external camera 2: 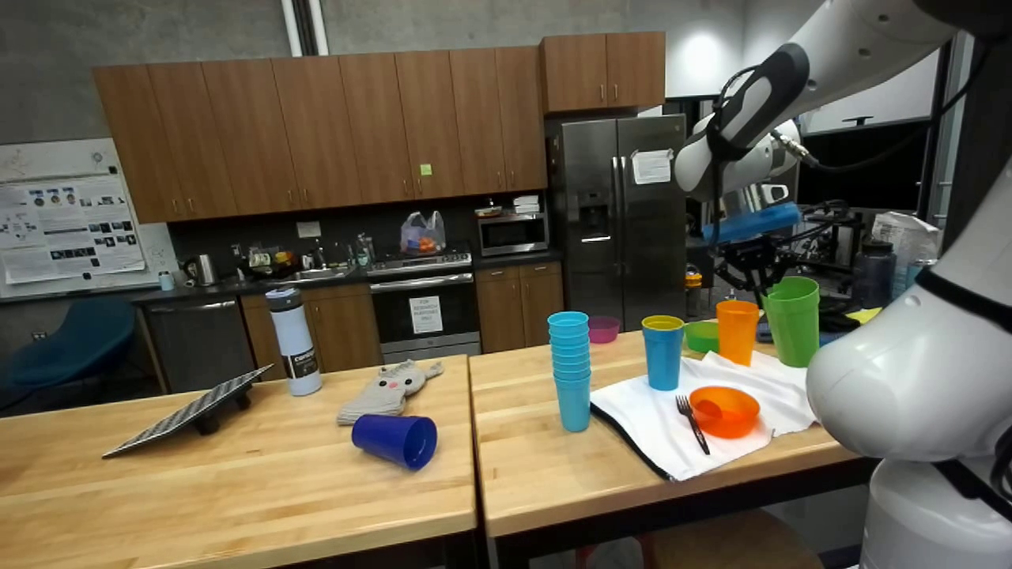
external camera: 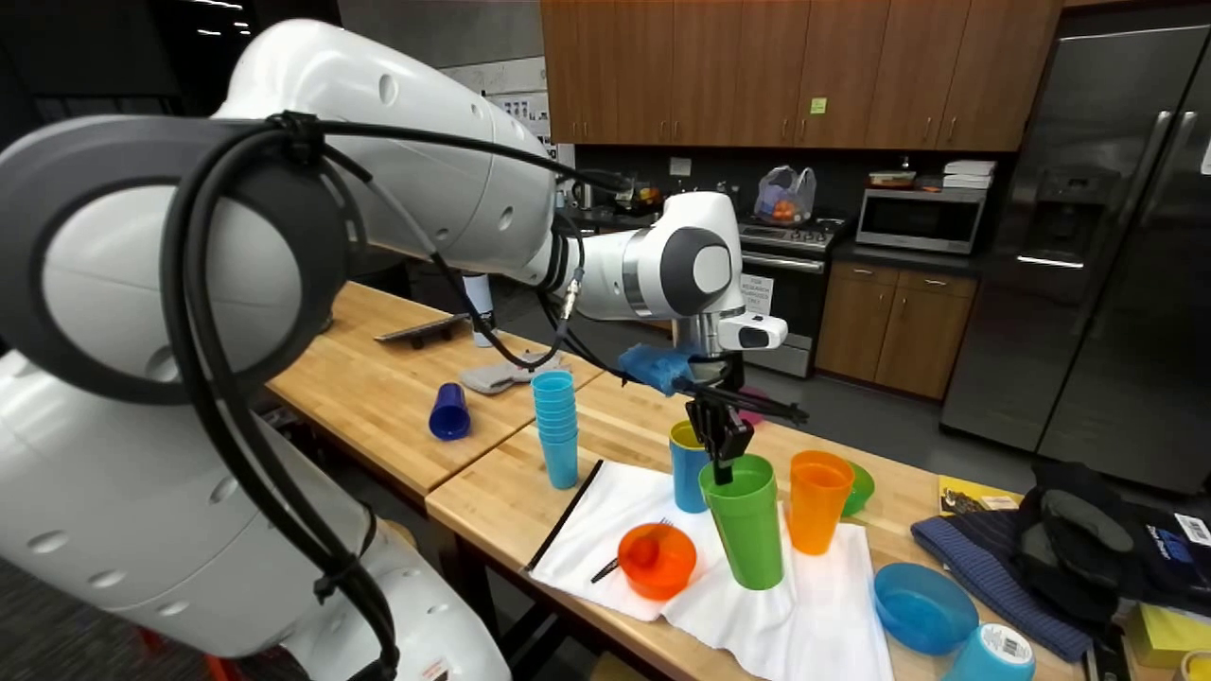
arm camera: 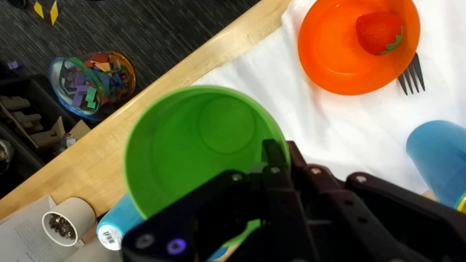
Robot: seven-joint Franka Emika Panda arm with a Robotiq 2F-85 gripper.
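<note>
We see the tool (arm camera: 285, 153) pinching the green cup (arm camera: 204, 145) by its rim: probably light, stiffish, smooth; best held there.

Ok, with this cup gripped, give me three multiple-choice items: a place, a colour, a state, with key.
1. Where is the strawberry?
A) stove
B) orange bowl
C) floor

2. What colour of cup does the gripper hold?
A) green
B) orange
C) red

3. The dark blue cup is:
A) upright
B) upside down
C) on its side

1 B: the wrist view shows it inside.
2 A: it pinches the rim of the green cup.
3 C: both exterior views show it tipped over.
</note>
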